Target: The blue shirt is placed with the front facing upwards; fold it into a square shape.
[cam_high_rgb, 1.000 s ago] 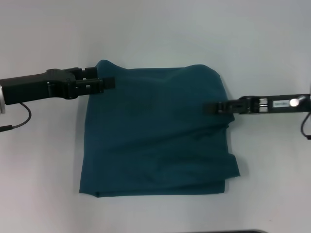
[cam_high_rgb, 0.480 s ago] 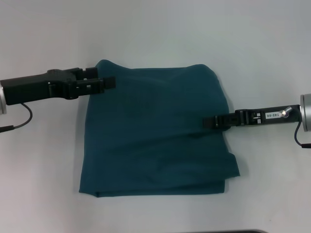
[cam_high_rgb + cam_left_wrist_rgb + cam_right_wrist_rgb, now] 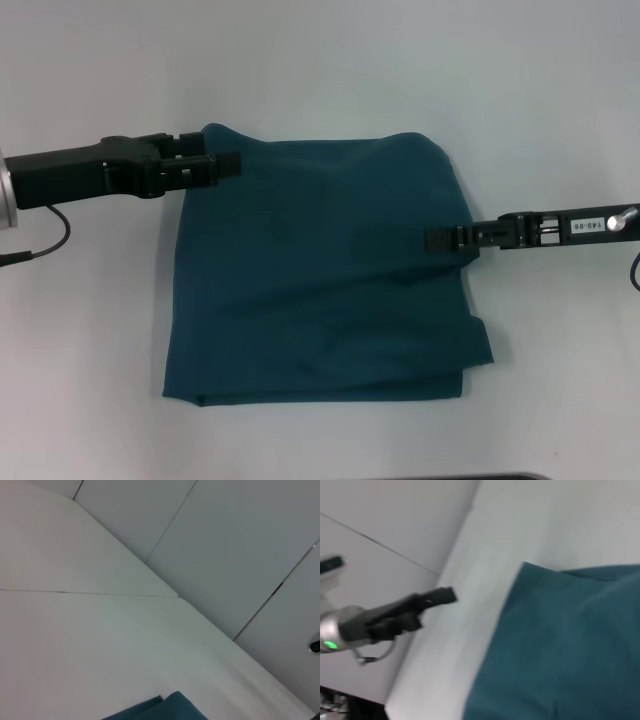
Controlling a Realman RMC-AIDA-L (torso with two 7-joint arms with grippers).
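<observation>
Here, the dark teal-blue cotton shirt (image 3: pixel 325 270) lies folded into a rough rectangle at the centre of the white table (image 3: pixel 320 60), plain side up, with no lettering or collar showing. Its near edge shows stacked layers, and a small flap juts out at the near right corner.

The black left gripper (image 3: pixel 228 163) reaches in from the left at the shirt's far left corner, its tips over the fabric's edge; from the head view it cannot be told whether its fingers are apart or together, or whether they grip the cloth. The slim black right gripper (image 3: pixel 436 239) comes in from the right at the shirt's right edge, about midway along it, tips over the fabric; its state likewise cannot be told.

The right wrist view shows the shirt's far left corner with the left gripper just beside it. The left wrist view shows only a corner of the shirt on the table.
</observation>
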